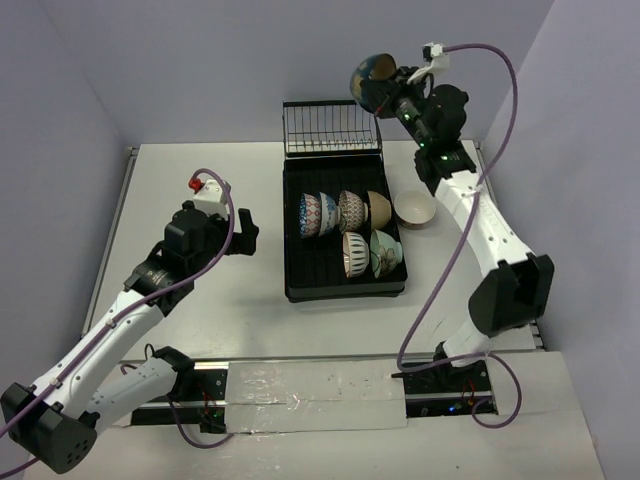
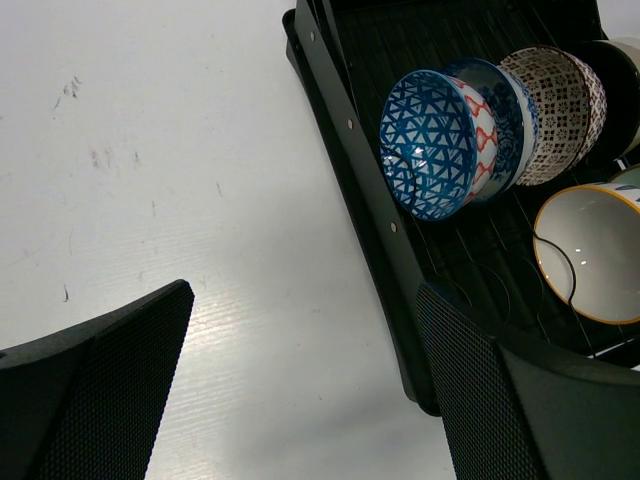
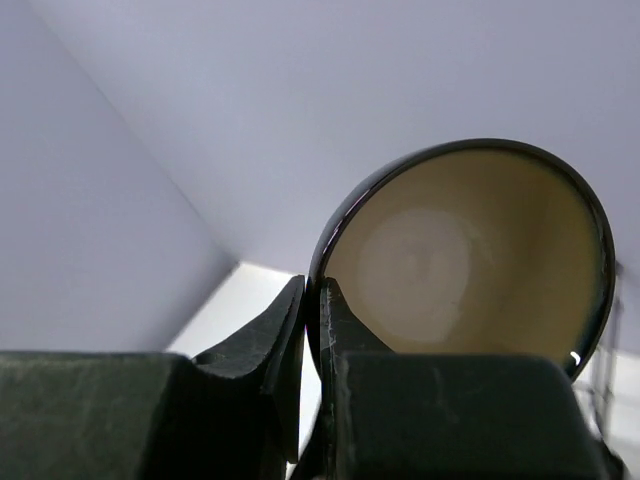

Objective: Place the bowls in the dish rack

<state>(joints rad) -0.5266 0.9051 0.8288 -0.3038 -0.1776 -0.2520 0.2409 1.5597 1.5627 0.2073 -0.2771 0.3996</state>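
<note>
Black mesh jaws of the left gripper (image 2: 308, 298) gape empty over the table (image 1: 190, 180), just beside the dish rack (image 1: 290, 245). Six bowls (image 1: 345, 215) stand on edge inside; a cream bowl (image 1: 414, 208) sits outside its right wall. Farthest, the right gripper (image 3: 312, 305) pinches a dark bowl (image 3: 460, 250) by its rim, high above the wire end (image 1: 330, 130); that thin hold could slip.

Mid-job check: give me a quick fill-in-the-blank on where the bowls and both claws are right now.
1. The right claw is ___ on the rim of a dark bowl, held in the air.
2. The dish rack holds ___ bowls.
3. One cream bowl sits on the ___, beside the rack.
4. The left claw is ___, with nothing in it.
Missing words: shut; six; table; open.
</note>
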